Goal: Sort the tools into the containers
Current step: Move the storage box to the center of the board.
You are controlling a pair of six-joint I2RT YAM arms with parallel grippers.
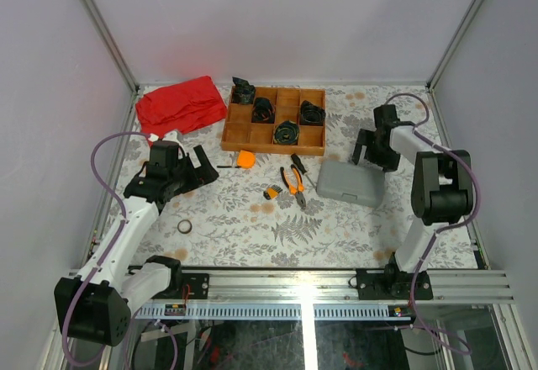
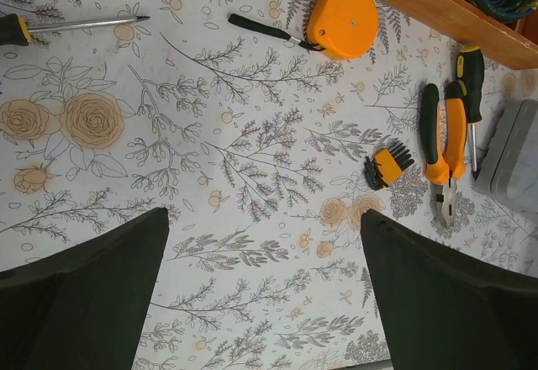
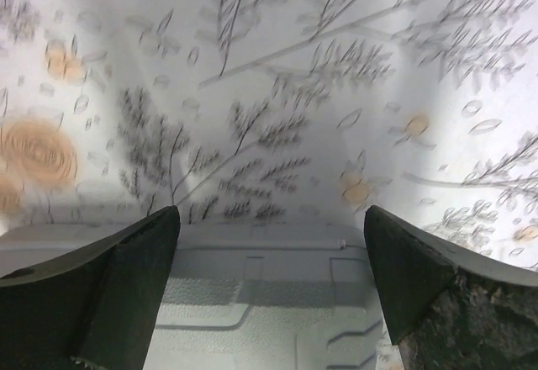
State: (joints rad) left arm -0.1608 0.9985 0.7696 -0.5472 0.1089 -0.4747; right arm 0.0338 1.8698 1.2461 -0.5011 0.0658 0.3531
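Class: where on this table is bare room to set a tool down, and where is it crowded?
Bare: the near strip of floral tablecloth, between the thin black ring and the flat grey plastic case. Crowded: the centre, where orange-handled pliers, a black-and-yellow screwdriver and the round orange tape measure lie near the brown wooden tray.

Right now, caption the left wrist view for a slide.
Open left pincer over floral table; tape measure, pliers, screwdrivers ahead.

Bright even light; right-wrist view blurred
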